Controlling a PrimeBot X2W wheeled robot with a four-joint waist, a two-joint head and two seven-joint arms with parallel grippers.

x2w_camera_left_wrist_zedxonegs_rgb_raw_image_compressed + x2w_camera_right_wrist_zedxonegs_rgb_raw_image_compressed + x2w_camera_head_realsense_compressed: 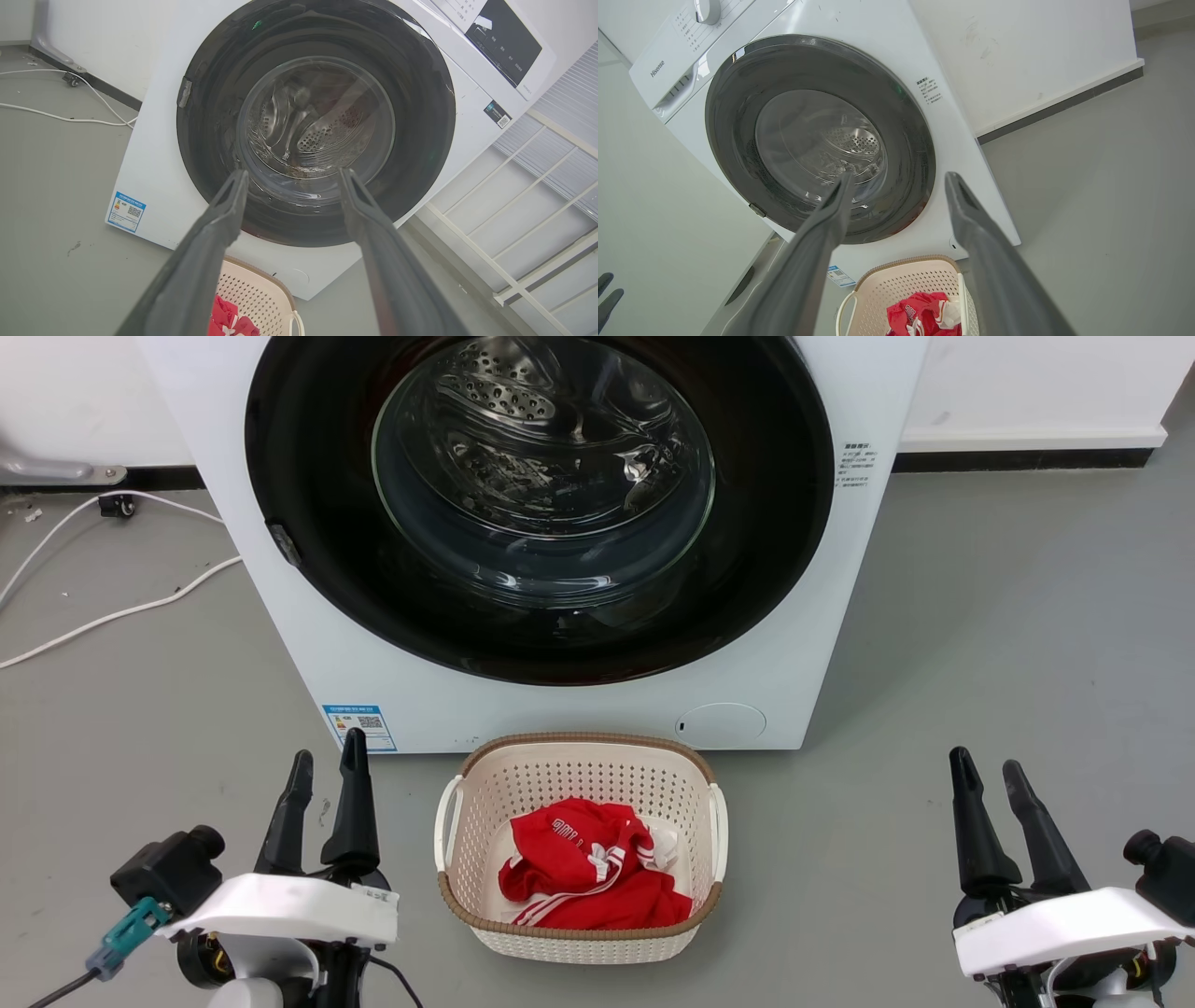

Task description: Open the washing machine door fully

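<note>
Standing on the grey floor (1008, 644), a big white washing machine (822, 644) is seen at the top of the head view. Most of its front is covered by the washing machine door (766, 523), a round shiny black ring with a clear glass bowl (541, 476) in the middle. The door looks shut and lies flat on the front of the machine. The shiny drum with its little holes can be seen through the glass.

A pale basket (583, 739) with a brown rim is set on the floor just in front of the machine, below the door. Red clothes (588, 877) with white stripes are piled inside it.

The left gripper (328, 747) is held low at the lower left, beside the basket. Its two dark fingers are spread apart and nothing is held between them. The door is found up and to the right of it, well apart and not touched. The right gripper (984, 759) is held low at the lower right, on the other side of the basket. Its fingers are spread apart too, with nothing in them. The door is found up and to the left of it, well apart.

In each wrist view the door is seen past the two fingers, far from their tips.

A white cable (121, 613) is laid on the floor to the left of the machine. A small round filter cap (721, 723) and a blue sticker (359, 726) are seen low on the machine's front.
</note>
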